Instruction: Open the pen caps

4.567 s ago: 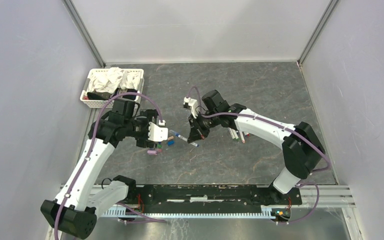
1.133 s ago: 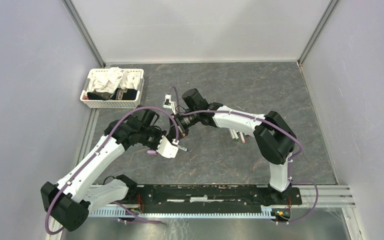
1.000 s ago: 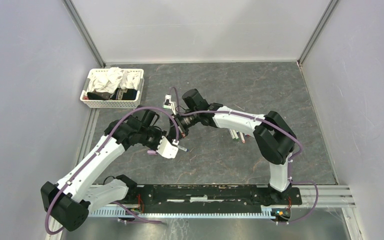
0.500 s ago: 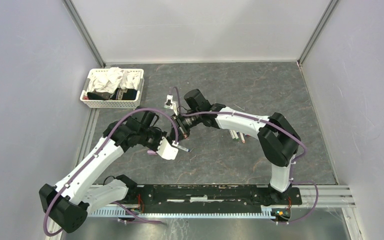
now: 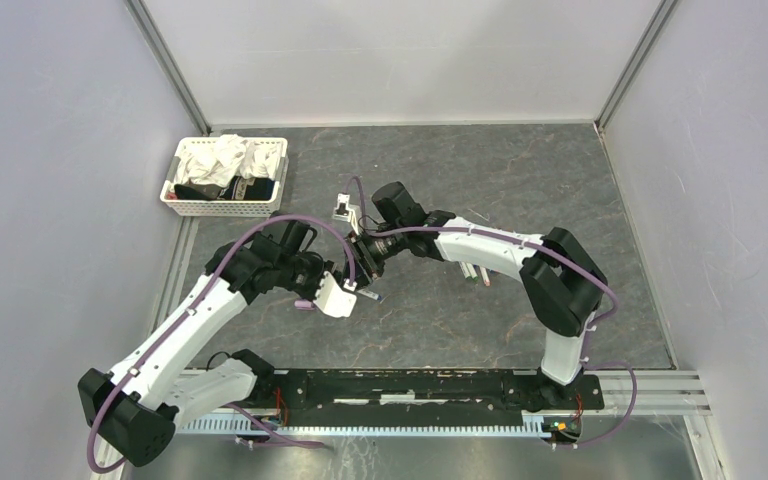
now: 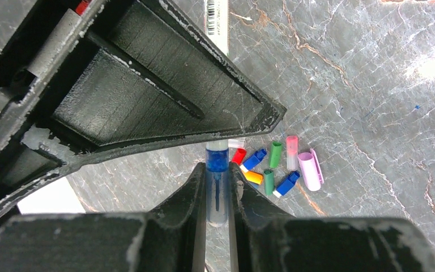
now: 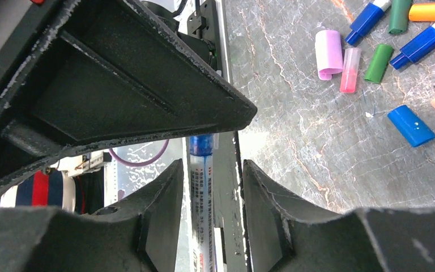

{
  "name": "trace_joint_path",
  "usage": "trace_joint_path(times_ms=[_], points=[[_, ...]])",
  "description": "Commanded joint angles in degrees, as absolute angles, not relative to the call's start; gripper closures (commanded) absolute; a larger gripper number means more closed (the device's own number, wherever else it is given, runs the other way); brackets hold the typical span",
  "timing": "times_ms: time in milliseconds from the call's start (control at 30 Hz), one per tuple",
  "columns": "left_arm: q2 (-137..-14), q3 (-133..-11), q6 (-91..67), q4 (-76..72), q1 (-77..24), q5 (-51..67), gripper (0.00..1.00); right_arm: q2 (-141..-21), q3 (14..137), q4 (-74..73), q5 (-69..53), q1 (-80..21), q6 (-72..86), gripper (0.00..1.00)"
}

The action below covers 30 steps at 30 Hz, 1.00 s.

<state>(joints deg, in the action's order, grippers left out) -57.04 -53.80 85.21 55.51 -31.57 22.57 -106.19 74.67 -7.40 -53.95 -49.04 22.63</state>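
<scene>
My left gripper (image 6: 217, 170) is shut on a pen (image 6: 217, 187), holding it by its clear end with blue inside. The pen's white printed barrel (image 7: 203, 187) runs between the fingers of my right gripper (image 7: 209, 167). Those jaws stand open, with a gap on either side of the barrel. In the top view both grippers meet nose to nose at mid-table, the left gripper (image 5: 345, 290) just below the right gripper (image 5: 362, 262). Several loose pen caps lie on the table beside them: red (image 6: 238, 155), blue (image 6: 254, 160), green (image 6: 275, 154), pink (image 6: 291, 153) and orange (image 6: 253, 177).
A wider purple cap (image 6: 308, 170) lies at the edge of the cap cluster. A few more pens (image 5: 475, 270) lie under the right forearm. A white basket (image 5: 175, 186) of cloths stands at the back left. Grey walls close in the table on three sides.
The right gripper's jaws have opened off the pen barrel. Both arms have shifted only slightly, and the left gripper has closed on the pen.
</scene>
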Motion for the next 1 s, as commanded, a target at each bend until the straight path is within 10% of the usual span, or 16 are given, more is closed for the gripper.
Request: trace_joint_path(times_ms=[0,367,500,600,667,967], points=[[-56.1,-54.4,85.7,54.1,-31.5,22.8,0.98,-102.7,74.2,-4.8,-54.2,-49.4,22.4,0.53],[-56.6,-54.7,86.3,54.1,-31.6,23.3,0.98,-104.8,75.2,-0.4,-56.1,-49.7,27.3,0.98],[-57.6,-55.1,85.9,54.2,-31.7,23.5,0.97,-103.7,73.4,4.4,-56.1,-50.0,30.4,1.00],[-58.1,-55.1,85.5,54.2,-32.1,23.9,0.60,-103.5,74.0,7.1,-57.0,-50.0,32.5,1.00],[-57.9,-55.0,85.9,54.2,-32.3,24.1,0.53,-103.8,75.2,7.7,-57.4,-50.1,33.8,1.00],[-56.4,-54.1,87.6,52.6,-32.4,23.0,0.84,-105.6,77.9,4.2,-58.2,-50.2,33.6,1.00]])
